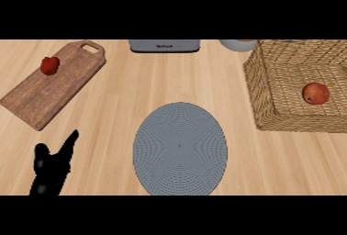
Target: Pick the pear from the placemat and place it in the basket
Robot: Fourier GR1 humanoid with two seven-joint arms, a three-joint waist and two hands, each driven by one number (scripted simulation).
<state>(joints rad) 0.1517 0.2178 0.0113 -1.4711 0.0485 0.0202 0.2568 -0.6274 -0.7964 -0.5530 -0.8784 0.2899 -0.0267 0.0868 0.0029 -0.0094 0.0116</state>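
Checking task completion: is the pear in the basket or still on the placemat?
In the basket. A reddish pear lies on the floor of the wicker basket; the grey placemat is bare.

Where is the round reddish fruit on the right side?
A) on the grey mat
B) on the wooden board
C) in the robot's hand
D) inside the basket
D: the round reddish fruit lies inside the woven basket, while the grey mat is bare, the wooden board holds a different small red thing, and the left hand holds nothing.
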